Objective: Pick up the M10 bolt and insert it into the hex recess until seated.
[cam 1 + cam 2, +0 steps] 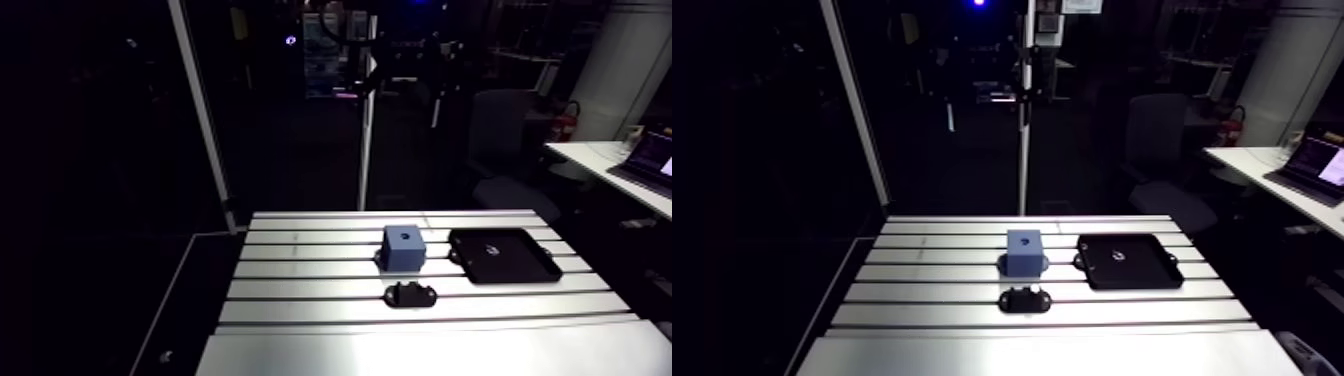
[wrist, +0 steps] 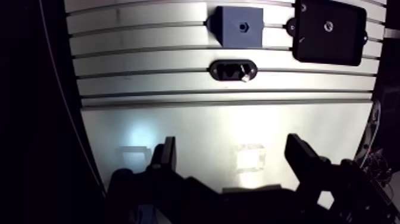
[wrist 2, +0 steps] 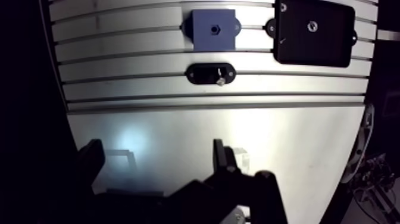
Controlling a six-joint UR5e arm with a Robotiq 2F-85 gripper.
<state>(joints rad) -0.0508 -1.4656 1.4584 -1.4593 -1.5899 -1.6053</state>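
Well short of the parts, the claw (image 2: 232,149) hangs released over the smooth near strip of the table (image 2: 149,59), its two fingers spread wide apart. Ahead of it the M10 bolt (image 2: 245,76) rests at one end of a small black holder (image 2: 226,70). Just beyond stands the blue block (image 2: 229,36), its hex recess (image 2: 243,27) facing up and a black tray (image 2: 339,44) beside it.

A slotted aluminium table (image 1: 300,340) carries the lot, its near strip smooth and bare, with light glaring off it. A flat black tray (image 1: 525,265) with a raised rim and small side ears lies toward the far right. A small black oval holder (image 1: 400,296) sits nearer, apart from the tray.
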